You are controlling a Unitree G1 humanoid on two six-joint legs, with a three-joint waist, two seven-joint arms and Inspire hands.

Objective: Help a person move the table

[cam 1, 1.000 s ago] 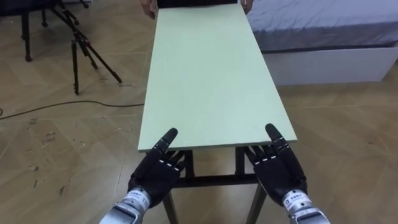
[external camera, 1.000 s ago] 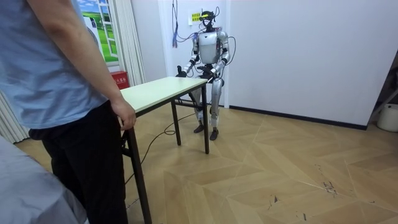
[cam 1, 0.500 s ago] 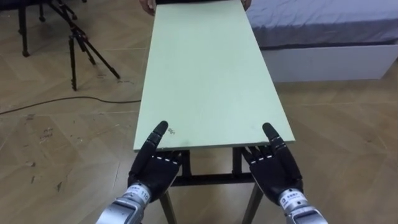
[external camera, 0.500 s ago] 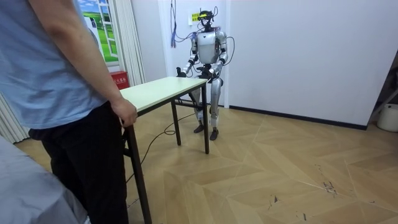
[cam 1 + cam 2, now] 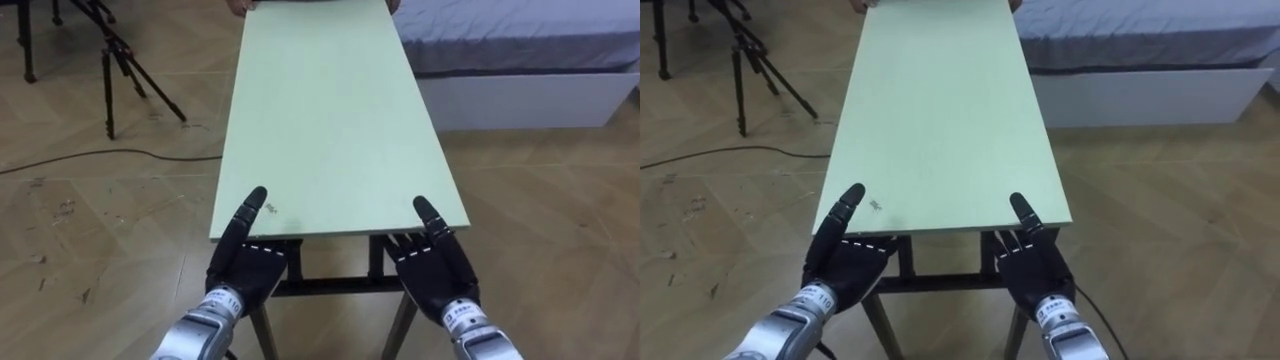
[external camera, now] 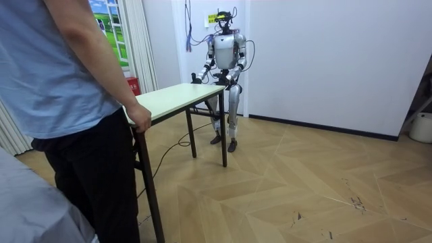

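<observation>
A long table (image 5: 330,120) with a pale green top and black legs runs away from me. My left hand (image 5: 245,272) and right hand (image 5: 432,275) are open around its near short edge at the two corners. Each thumb lies on top and the fingers go under the board. At the far end a person's hands (image 5: 238,8) grip the other short edge. In the room view I stand upright at the far end of the table (image 6: 172,98), and the person's hand (image 6: 140,116) rests on the near corner.
A black tripod (image 5: 120,60) stands on the wooden floor to the left, with a dark cable (image 5: 100,160) across the boards. A bed (image 5: 520,60) with a white base lies close along the table's right side. A white wall (image 6: 324,61) is behind me.
My thumbs have slid a little further onto the tabletop, and the eye view has shifted slightly. In the room view the person's hand is still at the table's corner.
</observation>
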